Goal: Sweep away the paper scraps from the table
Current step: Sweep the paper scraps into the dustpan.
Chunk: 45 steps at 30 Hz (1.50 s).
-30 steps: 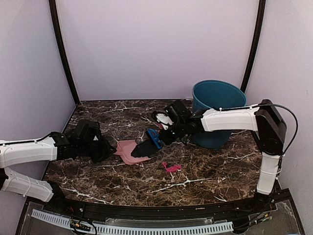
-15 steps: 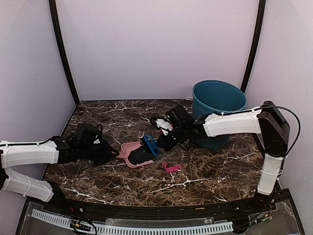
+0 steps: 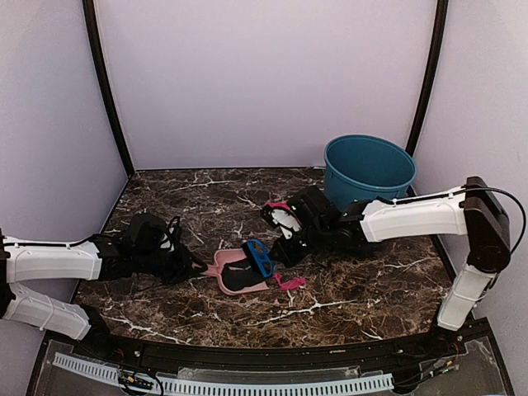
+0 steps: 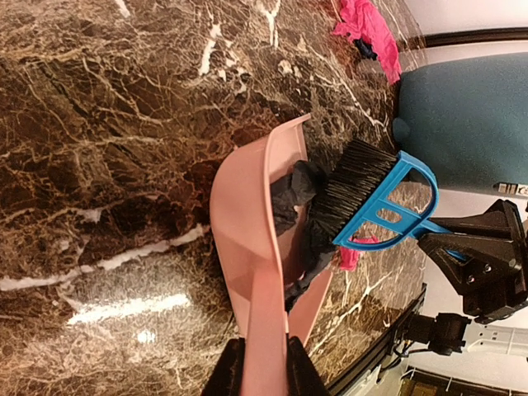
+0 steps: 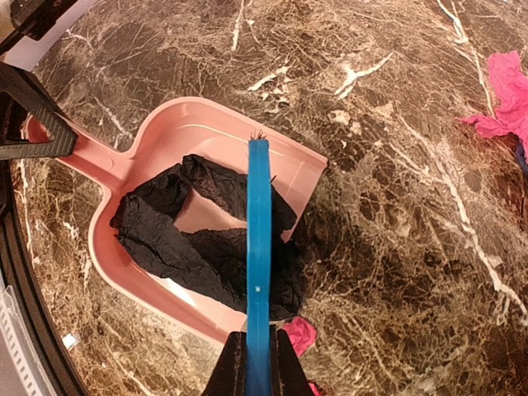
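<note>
A pale-pink dustpan (image 3: 233, 274) lies flat on the table (image 3: 363, 289), and my left gripper (image 4: 264, 375) is shut on its handle. Black paper scraps (image 5: 165, 239) lie crumpled inside the pan (image 5: 206, 136). My right gripper (image 5: 258, 363) is shut on the handle of the small blue brush (image 5: 258, 239). The bristles (image 4: 351, 194) rest on the black scraps at the pan's mouth. One magenta scrap (image 3: 289, 282) lies on the table just beside the pan's open edge. Another magenta scrap (image 4: 367, 25) lies farther back, near the bin.
A teal bin (image 3: 369, 177) stands at the back right of the table, behind my right forearm. The black rim (image 3: 272, 353) runs along the near edge. Purple walls close in the back and both sides.
My left gripper slid the dustpan rightward and nearer. My right gripper drew the brush toward the near edge and the pan, and the black scraps now lie inside the pan.
</note>
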Tool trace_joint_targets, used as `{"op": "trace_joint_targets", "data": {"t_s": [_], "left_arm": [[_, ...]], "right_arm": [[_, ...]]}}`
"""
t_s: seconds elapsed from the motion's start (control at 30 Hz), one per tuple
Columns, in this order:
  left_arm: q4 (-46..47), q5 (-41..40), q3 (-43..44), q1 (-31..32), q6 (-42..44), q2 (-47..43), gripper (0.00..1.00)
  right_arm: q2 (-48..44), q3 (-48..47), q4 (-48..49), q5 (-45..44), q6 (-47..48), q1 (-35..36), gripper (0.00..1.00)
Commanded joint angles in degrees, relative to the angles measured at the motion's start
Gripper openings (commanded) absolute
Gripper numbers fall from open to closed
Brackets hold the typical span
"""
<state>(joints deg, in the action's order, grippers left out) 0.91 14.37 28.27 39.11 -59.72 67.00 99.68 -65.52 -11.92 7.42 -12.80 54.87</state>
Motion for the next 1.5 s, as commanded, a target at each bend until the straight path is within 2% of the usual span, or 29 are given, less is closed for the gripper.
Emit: {"op": "trace_joint_targets", "data": {"t_s": [0.0, 0.33, 0.7, 0.83, 1.0, 1.1, 1.17, 1.27, 1.4, 1.47], "left_arm": [[-6.42, 4.44, -2.91, 0.22, 4.07, 0.65, 0.00], [-12.25, 3.28, -2.26, 0.24, 7.29, -0.89, 0.00], [-17.19, 1.74, -0.63, 0.19, 9.89, -1.02, 0.00], [-17.16, 1.55, -0.25, 0.24, 10.59, -0.90, 0.00], [-17.17, 1.25, 1.06, 0.24, 11.62, 0.59, 0.00], [-16.94, 1.60, 1.81, 0.26, 11.95, 1.71, 0.00], [-16.42, 1.89, 1.99, 0.26, 12.08, 2.20, 0.00], [-16.21, 1.83, 2.32, 0.23, 12.40, 2.56, 0.00], [-15.47, 2.11, 2.38, 0.26, 12.37, 3.07, 0.00], [-15.12, 2.16, 2.41, 0.26, 12.69, 3.42, 0.00]], "right_arm": [[-4.75, 2.58, 0.25, -0.36, -3.64, 1.82, 0.00], [-13.11, 4.45, -3.92, -5.93, -7.38, 1.97, 0.00], [-19.88, 4.76, -13.90, -14.01, -13.32, 1.95, 0.00], [-22.88, 6.80, -14.33, -11.53, -13.78, 1.92, 0.00], [-28.79, 10.50, -9.28, -0.36, -12.88, 1.93, 0.00], [-31.90, 12.28, -8.18, -3.39, -14.52, 1.94, 0.00], [-31.13, 11.52, -11.82, -6.32, -15.13, 1.90, 0.00], [-30.81, 12.24, -11.98, 3.41, -11.87, 1.88, 0.00], [-33.11, 11.91, -16.22, -3.67, -13.75, 1.86, 0.00], [-35.36, 12.60, -13.31, 0.86, -13.13, 1.88, 0.00]]}}
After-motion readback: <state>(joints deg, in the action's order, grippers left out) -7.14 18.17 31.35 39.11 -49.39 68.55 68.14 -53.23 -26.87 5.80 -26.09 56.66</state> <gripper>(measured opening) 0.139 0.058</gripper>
